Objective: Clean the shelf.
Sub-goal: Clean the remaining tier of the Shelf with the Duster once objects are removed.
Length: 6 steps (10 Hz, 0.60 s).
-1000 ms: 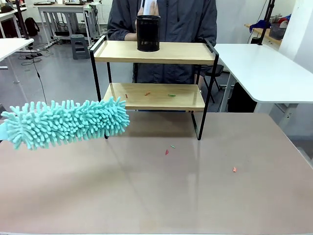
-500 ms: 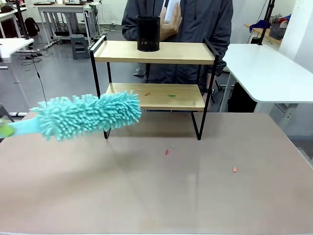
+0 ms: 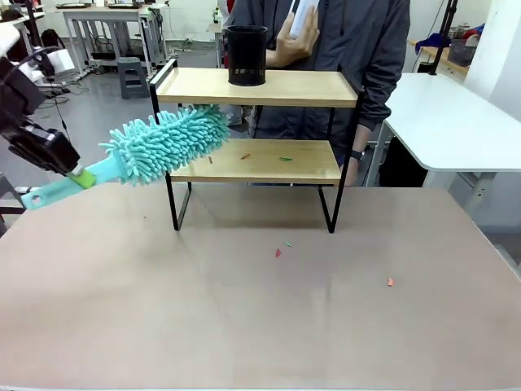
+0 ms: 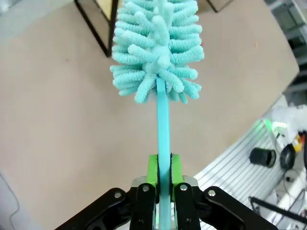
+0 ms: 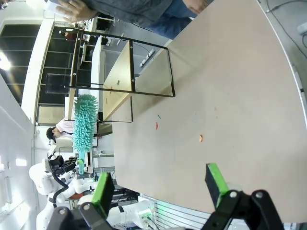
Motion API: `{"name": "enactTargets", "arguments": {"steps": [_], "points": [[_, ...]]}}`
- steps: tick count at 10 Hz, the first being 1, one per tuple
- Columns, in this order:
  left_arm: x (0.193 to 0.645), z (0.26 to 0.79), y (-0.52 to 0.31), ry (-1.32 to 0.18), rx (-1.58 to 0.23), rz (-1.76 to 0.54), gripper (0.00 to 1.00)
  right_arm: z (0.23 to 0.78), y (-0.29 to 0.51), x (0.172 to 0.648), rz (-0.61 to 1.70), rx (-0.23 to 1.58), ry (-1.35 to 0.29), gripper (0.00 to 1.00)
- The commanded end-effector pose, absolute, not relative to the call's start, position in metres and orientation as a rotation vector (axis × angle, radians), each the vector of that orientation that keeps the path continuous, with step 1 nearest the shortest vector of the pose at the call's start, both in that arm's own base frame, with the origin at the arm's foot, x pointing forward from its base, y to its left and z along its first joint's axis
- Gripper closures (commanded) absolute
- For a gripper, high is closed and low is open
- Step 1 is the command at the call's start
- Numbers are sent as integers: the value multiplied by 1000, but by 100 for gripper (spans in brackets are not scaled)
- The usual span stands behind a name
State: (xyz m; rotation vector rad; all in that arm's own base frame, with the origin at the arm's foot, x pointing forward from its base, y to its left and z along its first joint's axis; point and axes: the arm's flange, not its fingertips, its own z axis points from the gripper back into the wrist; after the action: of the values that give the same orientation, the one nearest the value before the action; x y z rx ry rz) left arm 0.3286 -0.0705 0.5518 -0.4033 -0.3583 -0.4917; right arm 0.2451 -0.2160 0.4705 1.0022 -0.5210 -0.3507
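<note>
Front view: one small two-tier shelf (image 3: 293,85) of two light wooden boards on a thin black metal frame, at the far edge of the brown counter (image 3: 244,326). On the upper board, near its middle, one black mesh cup (image 3: 247,54). On the lower board, three small coloured scraps (image 3: 244,155); on the counter in front of the shelf, three more. At the counter's left edge, the left hand (image 3: 79,175) clamped on the handle of one fluffy teal duster (image 3: 167,145), head at the shelf's left end, between the two boards. Behind the shelf, one person (image 3: 342,49) in a dark jacket.

Left wrist view: left hand (image 4: 164,172) closed tight, two green pads (image 4: 152,170) pinching the thin teal handle; duster (image 4: 158,48) head beyond, beside one black shelf (image 4: 93,28) post.

Right wrist view: right hand (image 5: 159,191) spread wide, holding nothing, above the counter (image 5: 230,86). Farther off, shelf (image 5: 123,67), duster (image 5: 84,122), three scraps (image 5: 201,138) on the counter.
</note>
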Motion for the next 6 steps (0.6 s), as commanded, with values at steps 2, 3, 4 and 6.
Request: {"name": "enactTargets", "arguments": {"steps": [2, 3, 4, 6], "points": [[333, 541, -93, -348, -332, -393, 88, 470, -215, 247, -332, 1019, -552, 0], [338, 539, -101, -358, -309, -356, 88, 470, -215, 247, -332, 1019, -552, 0], [342, 536, -108, -374, -271, -317, 88, 470, -215, 247, -332, 1019, -552, 0], [352, 529, -128, -402, -195, -263, 88, 470, -215, 247, -332, 1019, -552, 0]]}}
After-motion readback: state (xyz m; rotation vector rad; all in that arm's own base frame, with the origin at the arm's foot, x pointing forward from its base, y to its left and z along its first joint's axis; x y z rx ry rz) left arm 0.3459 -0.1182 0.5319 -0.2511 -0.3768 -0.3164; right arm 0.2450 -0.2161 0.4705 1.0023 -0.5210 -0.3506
